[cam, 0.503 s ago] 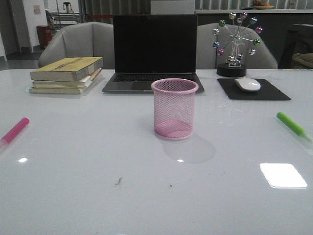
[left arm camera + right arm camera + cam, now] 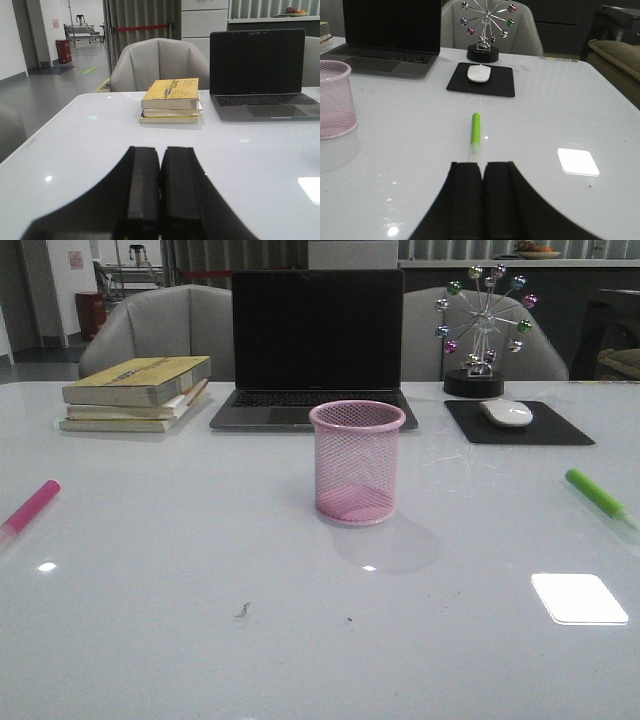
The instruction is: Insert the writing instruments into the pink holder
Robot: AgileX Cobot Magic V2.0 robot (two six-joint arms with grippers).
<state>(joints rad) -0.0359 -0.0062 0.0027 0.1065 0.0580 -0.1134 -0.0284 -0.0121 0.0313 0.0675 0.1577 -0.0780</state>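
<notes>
So the pink holder is standing upright in the middle of the white tabletop, just in front of the laptop, with nothing in it. The magenta marker is lying flat way over at the left edge, and the green marker is flat near the right edge, both well apart from the cup. Left gripper has its fingers pressed together holding nothing, pointed toward the stack of books. Right gripper is the same, fingers together and empty, held well above the table on the near side of the green marker. Mouse is on its pad at back right.
</notes>
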